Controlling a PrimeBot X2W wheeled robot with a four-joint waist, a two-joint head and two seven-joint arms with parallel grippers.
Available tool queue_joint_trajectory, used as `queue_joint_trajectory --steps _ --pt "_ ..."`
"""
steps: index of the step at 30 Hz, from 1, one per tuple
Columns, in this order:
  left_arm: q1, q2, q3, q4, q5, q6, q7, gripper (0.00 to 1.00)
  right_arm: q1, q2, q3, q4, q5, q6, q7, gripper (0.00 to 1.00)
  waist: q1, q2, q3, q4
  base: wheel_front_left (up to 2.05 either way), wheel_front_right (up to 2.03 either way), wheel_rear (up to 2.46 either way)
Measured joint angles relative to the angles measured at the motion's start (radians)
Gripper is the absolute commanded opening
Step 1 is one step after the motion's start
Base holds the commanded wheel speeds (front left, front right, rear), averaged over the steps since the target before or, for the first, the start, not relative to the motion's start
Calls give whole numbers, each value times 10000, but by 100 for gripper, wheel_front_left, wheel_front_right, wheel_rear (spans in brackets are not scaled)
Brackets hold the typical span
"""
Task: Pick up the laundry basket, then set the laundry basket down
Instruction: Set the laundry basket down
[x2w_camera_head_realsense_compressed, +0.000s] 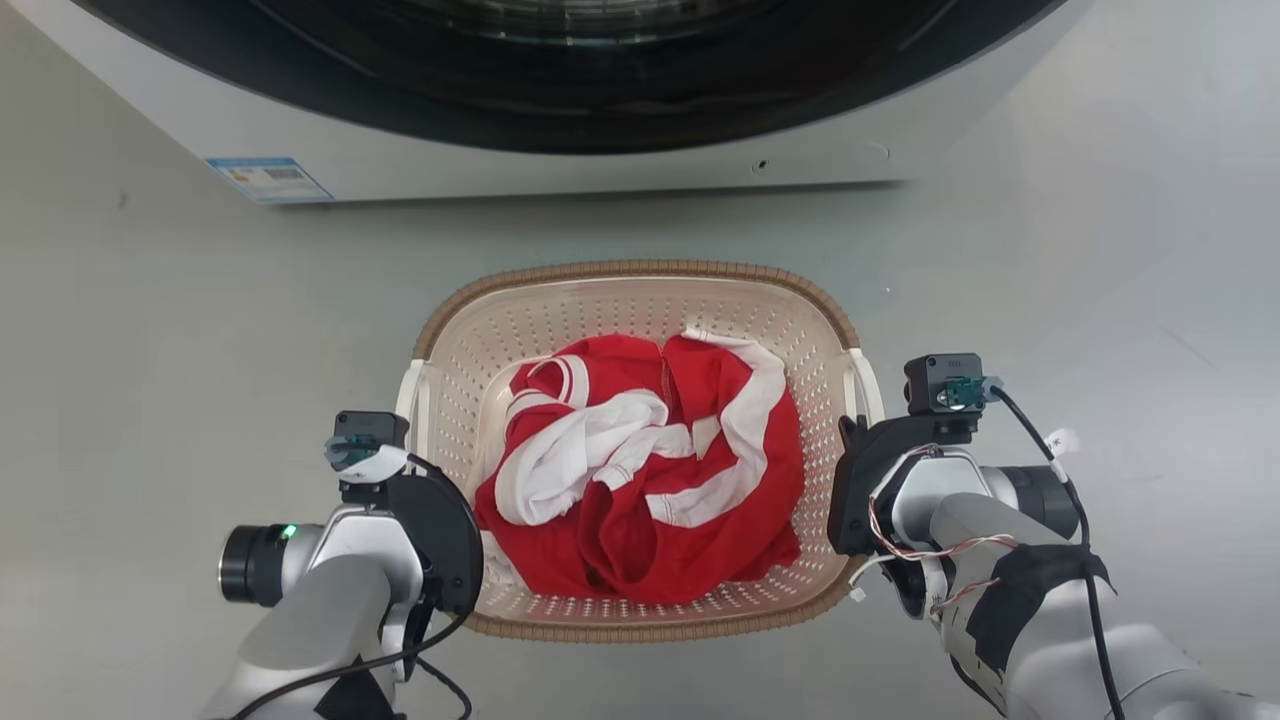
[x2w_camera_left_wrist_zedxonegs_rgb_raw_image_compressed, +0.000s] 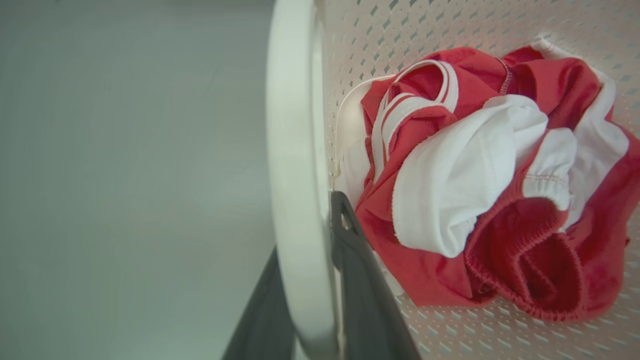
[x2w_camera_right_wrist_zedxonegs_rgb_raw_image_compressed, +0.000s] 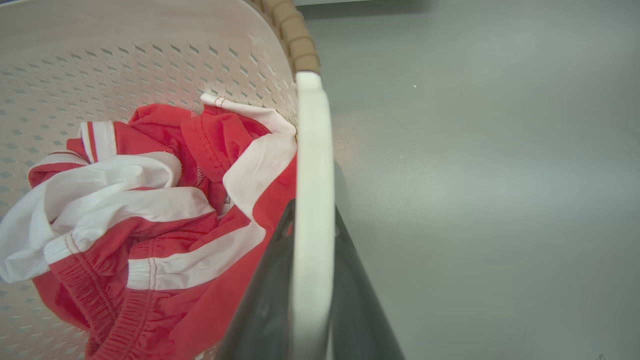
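Observation:
The laundry basket (x2w_camera_head_realsense_compressed: 640, 272), cream with perforated walls and a brown woven-look rim, lies in the middle of the head view on or just above the grey floor. It holds red and white clothes (x2w_camera_head_realsense_compressed: 640, 470). My left gripper (x2w_camera_head_realsense_compressed: 422, 465) is shut on the basket's white left handle (x2w_camera_left_wrist_zedxonegs_rgb_raw_image_compressed: 292, 125), one dark finger on each side of it (x2w_camera_left_wrist_zedxonegs_rgb_raw_image_compressed: 350, 240). My right gripper (x2w_camera_head_realsense_compressed: 855, 440) is shut on the white right handle (x2w_camera_right_wrist_zedxonegs_rgb_raw_image_compressed: 312, 140) in the same way. In the wrist views the left gripper (x2w_camera_left_wrist_zedxonegs_rgb_raw_image_compressed: 307, 235) and right gripper (x2w_camera_right_wrist_zedxonegs_rgb_raw_image_compressed: 312, 215) straddle the handle bars. I cannot tell whether the basket touches the floor.
A white washer (x2w_camera_head_realsense_compressed: 560, 170) with a dark round door stands just beyond the basket. Bare grey floor (x2w_camera_head_realsense_compressed: 150, 350) spreads to the left and right of the basket. The clothes (x2w_camera_left_wrist_zedxonegs_rgb_raw_image_compressed: 480, 175) (x2w_camera_right_wrist_zedxonegs_rgb_raw_image_compressed: 150, 210) fill the basket's bottom.

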Motion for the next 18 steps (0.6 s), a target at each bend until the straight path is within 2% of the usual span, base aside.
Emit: queue_joint_trajectory --steps 18 --pt "-859 -10 50 259 94 -94 -288 0 -803 -8 98 79 -105 0 -240 0 -1 -1 1386 103 0 0 0"
